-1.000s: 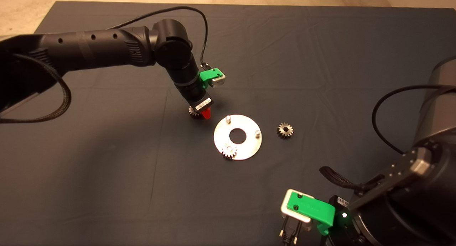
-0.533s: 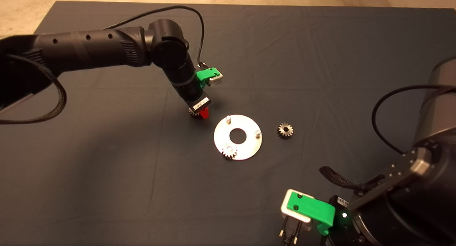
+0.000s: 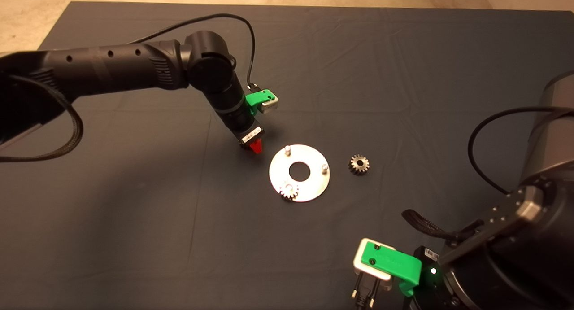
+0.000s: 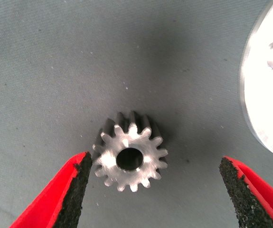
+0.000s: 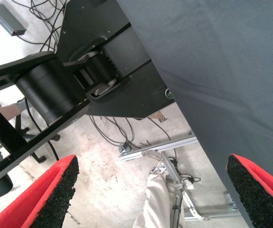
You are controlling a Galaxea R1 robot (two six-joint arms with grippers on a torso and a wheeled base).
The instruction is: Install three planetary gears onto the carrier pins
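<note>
Red fingers of left gripper [image 4: 153,190] wide apart round small grey metal gear [image 4: 130,152] on mat; next, squeeze and lift.

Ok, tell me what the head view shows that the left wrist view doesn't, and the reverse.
Only the head view shows the whole disc with a gear on one pin, two bare pins, a loose gear beside it, and the right gripper parked at the lower right. Only the left wrist view shows a third gear flat on the mat between the left gripper's open fingers, untouched. Both show the mat and part of the disc.
</note>
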